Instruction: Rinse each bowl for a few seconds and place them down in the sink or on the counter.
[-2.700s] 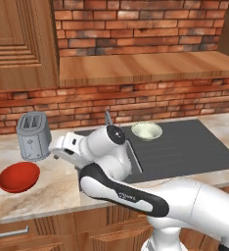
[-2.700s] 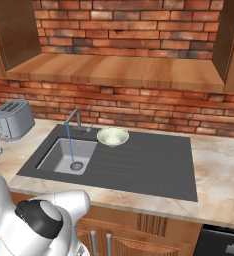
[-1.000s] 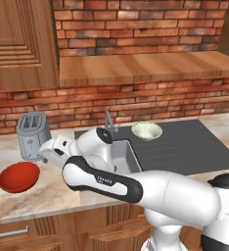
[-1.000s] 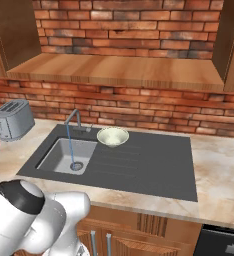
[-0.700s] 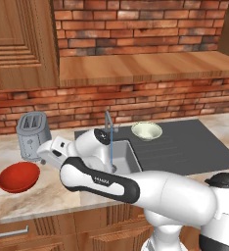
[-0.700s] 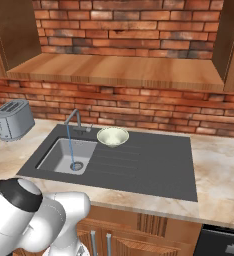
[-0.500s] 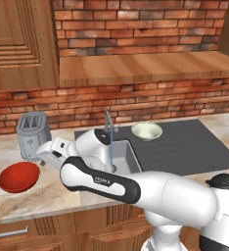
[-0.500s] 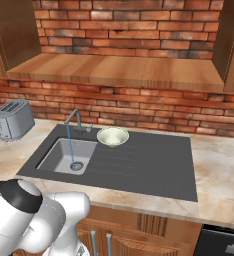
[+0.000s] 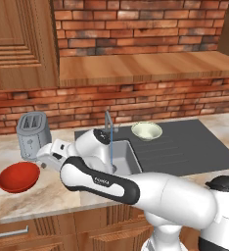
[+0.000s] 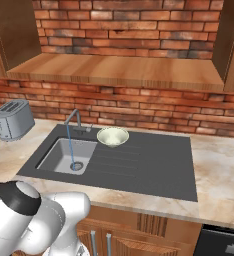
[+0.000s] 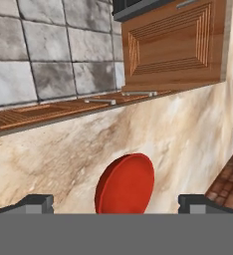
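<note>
**End effector wide open beside the red bowl, tap running**

From the left base view, the arm reached out low to the left across the beige marble surface [image 9: 18, 203], and there sat the red bowl [image 9: 18, 177], upright near the front edge, just in front of the silver toaster [image 9: 33, 134]. The end effector [image 9: 42, 161] hung just beside the bowl's right rim; from this angle contact could not be judged. Over to the right, the cream-green bowl [image 9: 146, 131] stood on the dark sink [image 9: 194, 152] unit, at the back of the drainboard, right of the faucet [image 9: 108, 120]. A thin blue stream fell from the spout into the basin.

From the right base view, the same picture held: the pale bowl [image 10: 112, 136] sat upright just right of the faucet [image 10: 74, 119], water dropping straight onto the drain in the sink [image 10: 154, 170], and the toaster [image 10: 14, 118] stood well off to the left on the surface [image 10: 221, 165].

From the hand view, the fingertips [image 11: 36, 203] stood far apart with nothing gripped. The red bowl [image 11: 124, 183] lay squarely between them on the marble surface [image 11: 63, 144], with wooden cabinet fronts [image 11: 173, 45] beyond.
</note>
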{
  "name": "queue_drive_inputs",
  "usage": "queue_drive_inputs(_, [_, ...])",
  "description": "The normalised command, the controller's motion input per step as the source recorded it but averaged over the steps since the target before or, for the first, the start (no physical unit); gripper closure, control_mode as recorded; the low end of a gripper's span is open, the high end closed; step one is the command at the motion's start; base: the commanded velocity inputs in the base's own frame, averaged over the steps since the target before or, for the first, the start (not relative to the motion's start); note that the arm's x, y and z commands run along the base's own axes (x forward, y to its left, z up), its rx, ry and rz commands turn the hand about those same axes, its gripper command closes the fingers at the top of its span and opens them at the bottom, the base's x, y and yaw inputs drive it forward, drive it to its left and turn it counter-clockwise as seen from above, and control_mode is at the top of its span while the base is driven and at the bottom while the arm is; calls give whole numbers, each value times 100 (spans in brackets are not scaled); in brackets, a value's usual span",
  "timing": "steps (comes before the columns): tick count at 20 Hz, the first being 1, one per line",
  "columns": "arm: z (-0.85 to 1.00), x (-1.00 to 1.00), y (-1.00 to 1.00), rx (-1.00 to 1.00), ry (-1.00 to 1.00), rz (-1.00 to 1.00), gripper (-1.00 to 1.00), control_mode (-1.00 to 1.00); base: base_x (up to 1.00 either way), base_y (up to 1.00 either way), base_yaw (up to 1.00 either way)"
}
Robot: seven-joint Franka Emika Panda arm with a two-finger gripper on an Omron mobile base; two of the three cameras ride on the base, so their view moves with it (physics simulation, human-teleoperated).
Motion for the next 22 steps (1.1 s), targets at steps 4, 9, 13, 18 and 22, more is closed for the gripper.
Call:
queue_drive_inputs(4, [-12,0,0,-10,-2,0,-100,-100,0,0,0])
queue_drive_inputs(9, [-9,0,0,-7,0,0,-100,-100,0,0,0])
queue_drive_inputs(13, [-5,12,0,0,0,0,-100,-100,0,0,0])
queue_drive_inputs(18, [-2,20,0,6,6,0,-100,-100,0,0,0])
queue_drive_inputs(22, [-7,20,0,1,2,0,-100,-100,0,0,0])
